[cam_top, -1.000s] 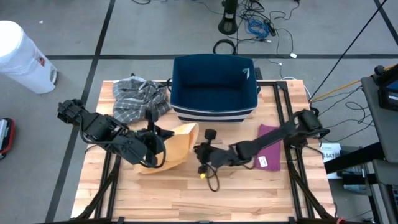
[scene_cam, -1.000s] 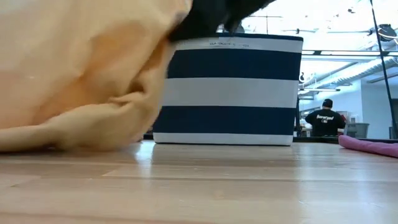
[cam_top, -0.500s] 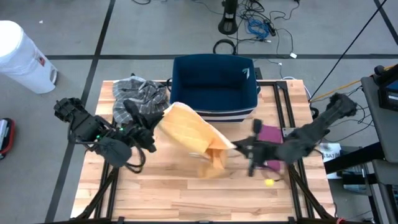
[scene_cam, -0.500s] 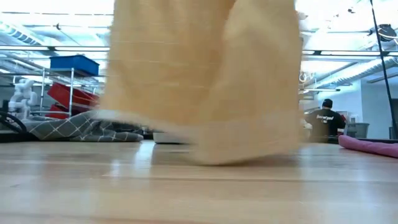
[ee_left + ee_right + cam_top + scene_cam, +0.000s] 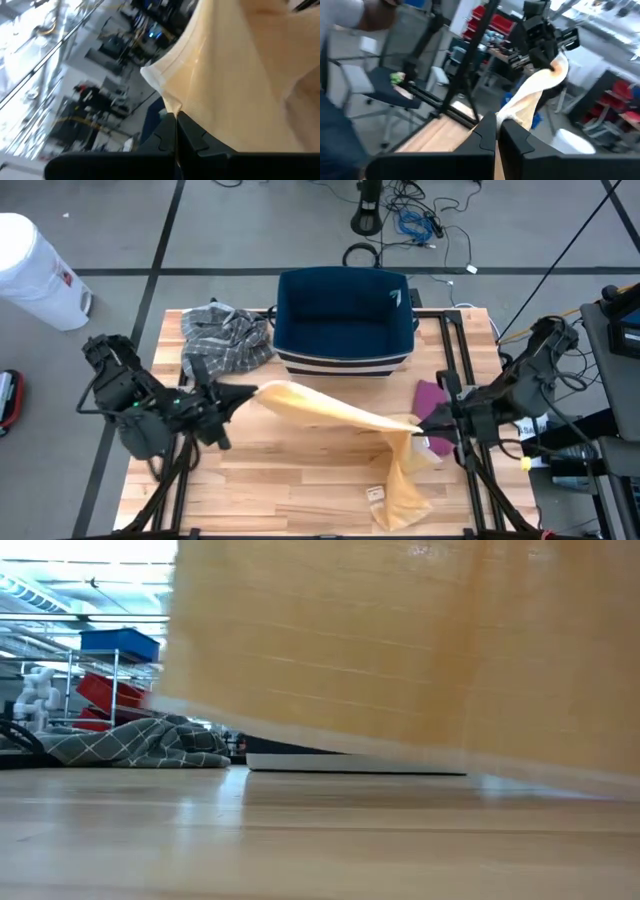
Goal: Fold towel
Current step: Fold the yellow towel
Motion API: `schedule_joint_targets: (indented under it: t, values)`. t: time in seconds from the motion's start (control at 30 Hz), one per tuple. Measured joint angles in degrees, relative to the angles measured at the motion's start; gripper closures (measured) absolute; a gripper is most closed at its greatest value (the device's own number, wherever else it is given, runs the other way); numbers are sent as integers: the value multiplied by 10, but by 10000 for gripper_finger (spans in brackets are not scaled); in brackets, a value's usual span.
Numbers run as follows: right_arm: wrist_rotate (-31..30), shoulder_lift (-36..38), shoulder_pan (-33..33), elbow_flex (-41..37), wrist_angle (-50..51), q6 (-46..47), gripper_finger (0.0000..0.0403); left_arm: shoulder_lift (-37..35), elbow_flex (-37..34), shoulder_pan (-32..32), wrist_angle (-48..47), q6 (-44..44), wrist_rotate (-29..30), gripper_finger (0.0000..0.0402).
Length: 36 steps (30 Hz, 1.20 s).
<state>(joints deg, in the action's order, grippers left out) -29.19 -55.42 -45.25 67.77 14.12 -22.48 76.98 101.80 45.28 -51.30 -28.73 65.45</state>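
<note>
place: lab/workshop | cues: red storage bins [image 5: 105, 692] on metal shelving, floor cables [image 5: 415, 225], concrete floor

Tan towel [image 5: 330, 413], navy-and-white striped bin [image 5: 345, 320]

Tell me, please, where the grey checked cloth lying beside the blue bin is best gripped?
Probably at the grey checked cloth's edge facing the table's middle, coming from above: it lies crumpled in a heap, its raised folds offer pinch points, and the blue bin crowds its other side.

Grey tiled floor [image 5: 200, 240] all round, white bin [image 5: 35, 270] in the corner, black cables [image 5: 420, 225] tangled on it, red shelving [image 5: 105, 690] behind, bright ceiling lights.
</note>
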Motion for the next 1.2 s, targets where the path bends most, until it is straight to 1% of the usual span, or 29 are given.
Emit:
schedule_joint_targets:
  t: [0.07,0.17,0.27,0.33,0.47,0.57,0.67,0.77,0.9,0.97,1.03,1.1,1.2]
  values:
    - [-6,4,0,0,23,37,403,-2,0,13,-1,0,-3,401]
    - [-71,4,10,0,95,103,403,-5,0,19,-7,2,-3,401]
    - [-108,-2,35,0,171,176,403,-6,0,14,-20,19,-2,401]
    - [-115,-8,53,0,202,208,403,-6,0,2,-41,37,-10,401]
    - [-115,-29,83,0,219,234,403,-6,0,-31,-74,89,-35,401]
    - [-115,-48,112,0,223,234,403,-6,0,-53,-94,116,-35,401]
    - [-118,-68,145,0,254,252,398,-6,0,-75,-134,148,-32,401]
    - [-118,-90,171,0,311,296,367,-6,0,-99,-191,202,-35,401]
    - [-103,-119,182,0,402,388,290,-6,0,-124,-247,274,-76,401]
    - [-80,-128,182,0,438,443,251,-5,0,-129,-264,293,-96,401]
    - [-56,-138,182,-1,465,506,221,-5,0,-129,-274,310,-116,401]
    - [-39,-148,181,-8,473,555,204,-5,0,-129,-285,321,-145,401]
    - [-17,-162,175,-36,466,606,197,-5,0,-129,-299,335,-182,401]
